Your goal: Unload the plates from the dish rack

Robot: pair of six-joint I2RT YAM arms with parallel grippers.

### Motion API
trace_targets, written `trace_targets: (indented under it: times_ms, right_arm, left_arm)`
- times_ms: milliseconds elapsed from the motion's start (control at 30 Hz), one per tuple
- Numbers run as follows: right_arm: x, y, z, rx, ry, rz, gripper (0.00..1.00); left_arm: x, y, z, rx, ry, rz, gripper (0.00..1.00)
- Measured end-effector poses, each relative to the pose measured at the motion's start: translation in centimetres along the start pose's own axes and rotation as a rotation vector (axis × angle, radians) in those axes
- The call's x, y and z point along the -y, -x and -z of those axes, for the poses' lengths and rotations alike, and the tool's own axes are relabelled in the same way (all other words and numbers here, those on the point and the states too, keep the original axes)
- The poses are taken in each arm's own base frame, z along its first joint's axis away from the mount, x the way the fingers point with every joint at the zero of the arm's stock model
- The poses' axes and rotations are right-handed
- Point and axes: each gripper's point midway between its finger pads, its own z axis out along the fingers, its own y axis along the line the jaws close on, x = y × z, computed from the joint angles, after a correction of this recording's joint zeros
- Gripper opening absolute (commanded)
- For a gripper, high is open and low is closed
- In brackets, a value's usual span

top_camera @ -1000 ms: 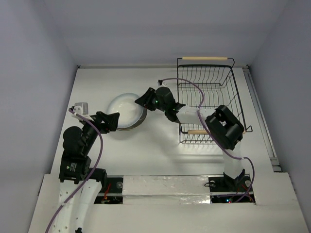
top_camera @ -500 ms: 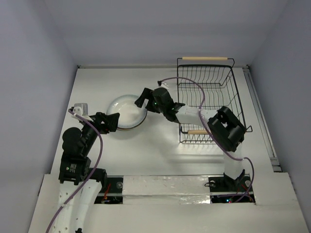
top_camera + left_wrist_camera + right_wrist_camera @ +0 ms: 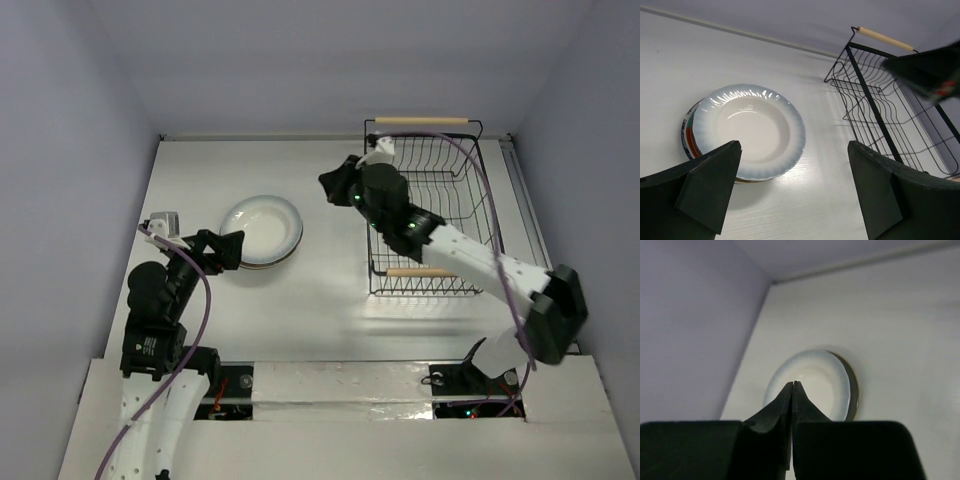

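Note:
A stack of plates (image 3: 262, 230) lies on the table left of centre, a white one with a pale blue rim on top; it also shows in the left wrist view (image 3: 747, 131) and the right wrist view (image 3: 815, 385). The black wire dish rack (image 3: 432, 205) with wooden handles stands at the right and holds no plates; its corner shows in the left wrist view (image 3: 880, 100). My left gripper (image 3: 232, 249) is open and empty just left of the stack. My right gripper (image 3: 330, 185) is shut and empty, raised between the stack and the rack.
The white table (image 3: 300, 310) is walled at the left, back and right. The right arm reaches over the rack's left side. A taped ledge (image 3: 340, 385) runs along the near edge by the arm bases.
My right gripper has drawn back from the plate stack, up and to the right toward the rack, and the right elbow has swung out to the right. The left gripper has barely moved.

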Motion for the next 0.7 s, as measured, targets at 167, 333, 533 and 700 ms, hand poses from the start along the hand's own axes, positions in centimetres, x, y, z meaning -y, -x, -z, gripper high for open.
trace_targets:
  times_ms: [167,333,533,700]
  right_arm:
    - [-1.2,8.8,9.7,0.22,0.06,0.021,0.07]
    - [0.8,16.4,21.4,0.484,0.063,-0.007,0.93]
    - [4.6,21.9,32.6,0.745,0.024,-0.075,1.0]
    - [6.8,21.5,33.7,0.776,-0.043,-0.065,1.0]
  left_arm:
    - [0.1,1.5,0.2,0.038,0.016,-0.01,0.9]
    - [1.8,5.0,1.1,0.112,-0.008,-0.021,0.9]
    - [4.4,10.6,3.0,0.27,-0.056,-0.038,0.89]
    - [5.1,12.1,3.3,0.322,-0.078,-0.035,0.9]
